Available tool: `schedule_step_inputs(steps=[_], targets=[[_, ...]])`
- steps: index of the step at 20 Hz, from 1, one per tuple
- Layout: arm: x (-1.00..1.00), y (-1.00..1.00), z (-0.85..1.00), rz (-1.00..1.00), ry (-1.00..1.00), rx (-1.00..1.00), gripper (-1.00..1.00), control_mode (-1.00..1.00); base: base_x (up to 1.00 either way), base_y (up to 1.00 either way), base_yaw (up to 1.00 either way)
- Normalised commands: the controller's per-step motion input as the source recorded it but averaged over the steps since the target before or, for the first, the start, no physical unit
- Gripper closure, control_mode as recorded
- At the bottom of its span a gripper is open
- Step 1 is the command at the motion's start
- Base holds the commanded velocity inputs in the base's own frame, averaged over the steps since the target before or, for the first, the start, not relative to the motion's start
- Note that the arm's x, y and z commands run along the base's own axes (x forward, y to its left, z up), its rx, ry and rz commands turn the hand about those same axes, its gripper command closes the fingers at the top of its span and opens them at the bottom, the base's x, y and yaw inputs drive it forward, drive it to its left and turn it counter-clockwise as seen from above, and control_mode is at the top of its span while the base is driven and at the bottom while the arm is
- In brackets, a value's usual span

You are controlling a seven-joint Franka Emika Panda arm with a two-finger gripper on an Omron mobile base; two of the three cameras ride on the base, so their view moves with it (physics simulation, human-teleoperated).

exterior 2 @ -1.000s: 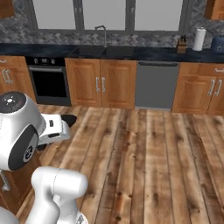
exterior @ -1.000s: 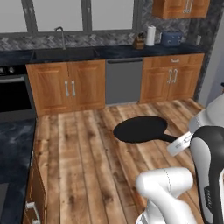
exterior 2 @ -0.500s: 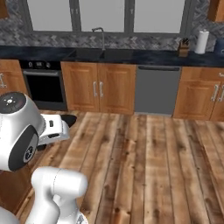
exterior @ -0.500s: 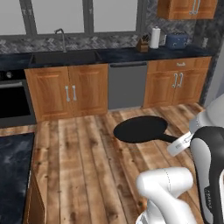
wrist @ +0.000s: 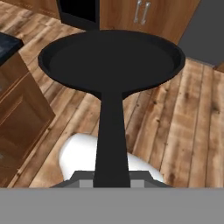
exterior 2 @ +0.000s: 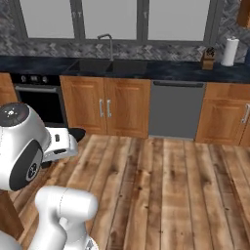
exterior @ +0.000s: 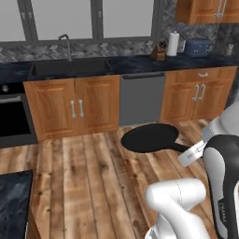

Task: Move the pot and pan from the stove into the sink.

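Observation:
My gripper [wrist: 111, 180] is shut on the long straight handle of the flat black pan [wrist: 111, 54] and carries it level above the wooden floor. From the left base view the pan [exterior: 149, 137] hangs in front of the cabinets, with the gripper [exterior: 189, 151] at its handle end. Past my arm in the right base view, only the pan's rim [exterior 2: 76, 133] shows. The black sink [exterior: 70, 68] with its curved grey faucet [exterior: 66, 43] is set into the dark counter at the back; the sink [exterior 2: 111, 66] is also seen from the right. The pot and the stove are out of view.
Wooden cabinets [exterior: 74, 107] and a grey dishwasher [exterior: 141, 98] line the far wall, with a black oven [exterior 2: 41, 100] left of them. A dark-topped island corner [exterior: 13, 201] sits at the near left. A paper towel roll [exterior: 173, 43] and a toaster [exterior: 198, 46] stand on the counter.
The whole picture has shifted: the base has driven and the counter with the sink now looks nearer. The pan stays in the same grip, at the same place relative to the arm.

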Motion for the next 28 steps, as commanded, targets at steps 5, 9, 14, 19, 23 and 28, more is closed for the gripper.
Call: schedule_step_inputs(steps=[5,9,14,19,23,28], targets=[[0.00,0.00,0.00,0.00,0.00,0.00,1.00,1.00,0.83,0.12,-0.01],[0.00,0.00,0.00,0.00,0.00,0.00,1.00,1.00,0.88,0.12,-0.01],[0.00,0.00,0.00,0.00,0.00,0.00,1.00,1.00,0.92,0.12,-0.02],[0.00,0.00,0.00,0.00,0.00,0.00,1.00,1.00,0.95,0.15,-0.02],[0.00,0.00,0.00,0.00,0.00,0.00,1.00,1.00,0.97,0.17,-0.03],[0.00,0.00,0.00,0.00,0.00,0.00,1.00,1.00,0.99,0.17,-0.03]])
